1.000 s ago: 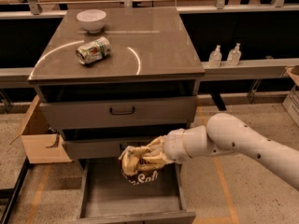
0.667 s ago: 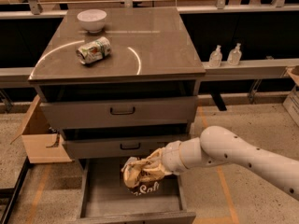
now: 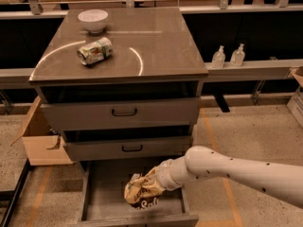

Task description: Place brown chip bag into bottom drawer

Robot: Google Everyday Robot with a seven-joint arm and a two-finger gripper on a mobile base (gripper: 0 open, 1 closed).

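The brown chip bag, crinkled brown and tan foil, is low inside the open bottom drawer, right of its middle and close to the drawer floor. My gripper reaches in from the right on a white arm and is shut on the bag's upper right end. The bag hides most of the fingers. Whether the bag touches the drawer floor I cannot tell.
Two upper drawers with black handles sit above, near shut. A white bowl and a crushed green-and-white can are on the cabinet top. A cardboard box stands left of the cabinet. Two bottles stand on a ledge at the right.
My gripper has moved down and a little forward with the bag, from just under the middle drawer's front to deep inside the bottom drawer.
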